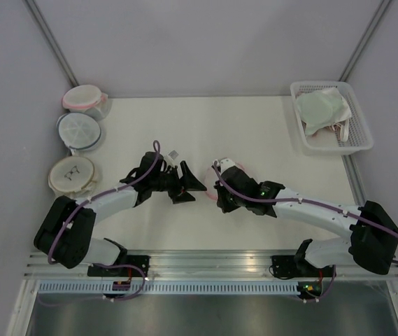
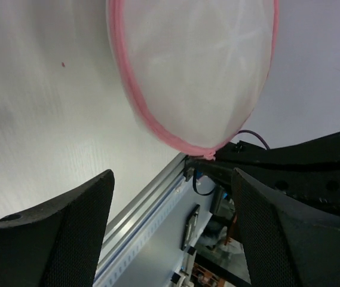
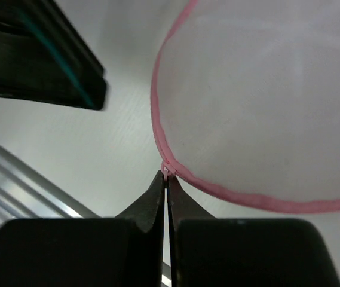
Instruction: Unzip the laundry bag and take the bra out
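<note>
**Right pincer clamped on the pink rim, left one wide open**

Closest up in your right wrist view, the right gripper (image 3: 167, 176) has its two tips pressed flat together with no gap. They meet right on the pink zipper rim of the laundry bag (image 3: 265, 101), with a tiny pale tab caught between them. So that one is holding the bag by its edge.

Your left gripper (image 2: 172, 179) is spread wide with nothing in it. Its black fingers (image 2: 68, 239) sit at either side of the left wrist view, and the bag's white mesh dome is just past them, not touching.

From above, both arms reach in toward the middle of the table (image 1: 254, 133) with the grippers facing each other, close but apart. The bag sits between them, mostly hidden under your right wrist, so only a sliver of pink shows there. Along the stretch of rim you can see, the zip looks like one closed line.

Further back on the left there's a row of round pouches: the tan-rimmed pouch (image 1: 73, 175) first, then the blue-rimmed pouch (image 1: 80, 131), then a pink-edged pouch (image 1: 84, 98) by the wall. Over in the far right corner is a white basket (image 1: 364, 133) with a pale greenish cloth (image 1: 321, 108) piled in it.
</note>
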Robot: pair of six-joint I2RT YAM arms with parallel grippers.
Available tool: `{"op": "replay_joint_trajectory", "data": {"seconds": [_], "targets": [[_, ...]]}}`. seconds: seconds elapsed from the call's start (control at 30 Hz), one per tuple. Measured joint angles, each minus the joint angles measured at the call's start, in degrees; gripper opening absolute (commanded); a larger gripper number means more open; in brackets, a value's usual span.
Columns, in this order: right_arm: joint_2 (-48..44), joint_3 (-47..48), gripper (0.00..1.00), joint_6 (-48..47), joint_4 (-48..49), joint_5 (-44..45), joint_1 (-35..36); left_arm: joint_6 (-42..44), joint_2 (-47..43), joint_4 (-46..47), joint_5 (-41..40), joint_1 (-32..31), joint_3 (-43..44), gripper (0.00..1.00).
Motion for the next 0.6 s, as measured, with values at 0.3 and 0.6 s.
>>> {"op": "replay_joint_trajectory", "data": {"seconds": [0.3, 0.6], "targets": [[-0.7, -0.8, 0.00, -1.1, 5.7, -11.7, 1.6, -11.6, 3.6, 13.2, -1.0, -5.5, -2.1, 0.82], [-0.3, -2.2, 0.01, -1.4, 6.4, -12.1, 2.6, -16.8, 10.7, 21.0, -1.1, -9.0, 0.2, 0.03]]}}
